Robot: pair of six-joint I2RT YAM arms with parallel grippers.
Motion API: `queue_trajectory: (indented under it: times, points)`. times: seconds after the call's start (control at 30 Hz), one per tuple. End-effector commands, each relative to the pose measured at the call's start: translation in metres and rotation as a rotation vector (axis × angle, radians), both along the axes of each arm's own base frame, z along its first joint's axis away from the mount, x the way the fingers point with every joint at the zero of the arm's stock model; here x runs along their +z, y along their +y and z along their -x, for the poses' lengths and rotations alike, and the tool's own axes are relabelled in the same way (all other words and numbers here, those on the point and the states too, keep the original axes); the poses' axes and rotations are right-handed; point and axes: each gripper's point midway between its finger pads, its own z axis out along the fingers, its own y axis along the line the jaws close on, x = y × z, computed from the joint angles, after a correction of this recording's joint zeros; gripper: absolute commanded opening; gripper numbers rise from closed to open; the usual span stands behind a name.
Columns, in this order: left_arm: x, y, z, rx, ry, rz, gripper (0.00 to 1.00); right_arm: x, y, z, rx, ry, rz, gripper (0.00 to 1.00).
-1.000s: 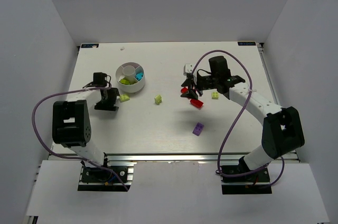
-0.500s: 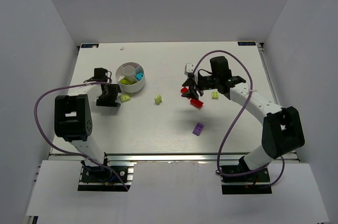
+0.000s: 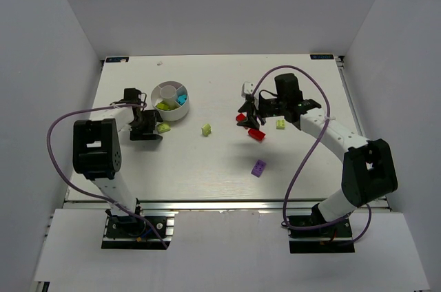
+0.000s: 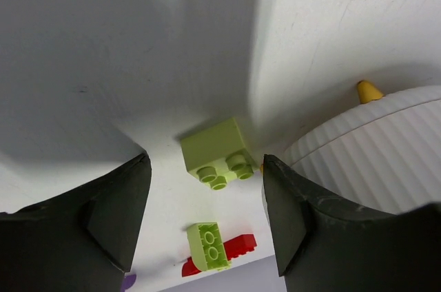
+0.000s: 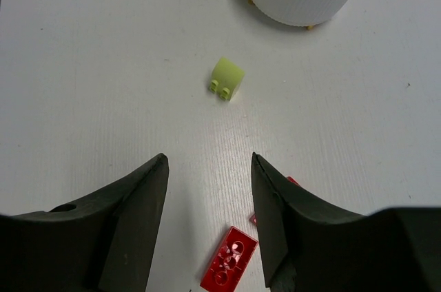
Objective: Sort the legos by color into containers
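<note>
1. Left hand (image 4: pixel 204 161) fills the bottom of the view. One dark finger (image 4: pixel 110 216) is at lower left, the other at lower right, and the jaws stand well apart.
2. Right in that gap lies a lime-green lego (image 4: pixel 217 151) on the white counter (image 4: pixel 172 202). It is sitting upright with the studs facing the camera, and neither finger is touching it.
3. On the right is the ribbed white wall of the dish (image 4: pixel 365 147), just beside the lego. A small yellow nub (image 4: pixel 367 90) pokes out at its edge.
4. Further off there's a second lime-green lego (image 4: pixel 209 245), studs showing, with a red lego (image 4: pixel 238 244) just behind it.
5. A purple sliver (image 4: pixel 128 280) peeks past the lower-left finger, too little to identify.
</note>
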Motion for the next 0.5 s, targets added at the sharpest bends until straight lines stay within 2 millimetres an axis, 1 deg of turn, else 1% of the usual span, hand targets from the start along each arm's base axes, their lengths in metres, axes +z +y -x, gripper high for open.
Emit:
queue_trajectory:
  times: [0.0,0.23,0.27,0.3,0.33,0.37,0.47]
  points:
    - [-0.008,0.003,0.006,0.016,0.068,-0.006,0.76,0.019,0.000,0.001,0.009,-0.046,-0.046,0.57]
    - [-0.013,0.011,0.014,0.057,0.121,-0.049,0.74,0.019,-0.001,0.002,0.005,-0.047,-0.055,0.57]
    - [-0.010,0.014,0.013,0.063,0.123,-0.065,0.73,0.019,-0.002,0.002,0.004,-0.046,-0.056,0.57]
    - [-0.013,0.015,0.019,0.059,0.158,-0.070,0.72,0.020,-0.003,0.001,0.001,-0.051,-0.058,0.56]
    - [-0.012,0.015,0.019,0.049,0.164,-0.072,0.71,0.019,-0.003,0.001,0.001,-0.046,-0.060,0.57]
    - [-0.014,0.020,0.020,0.054,0.169,-0.106,0.71,0.020,-0.002,0.001,0.002,-0.048,-0.062,0.56]
    - [-0.015,0.020,0.023,0.048,0.176,-0.105,0.67,0.020,-0.003,0.001,-0.002,-0.046,-0.068,0.56]
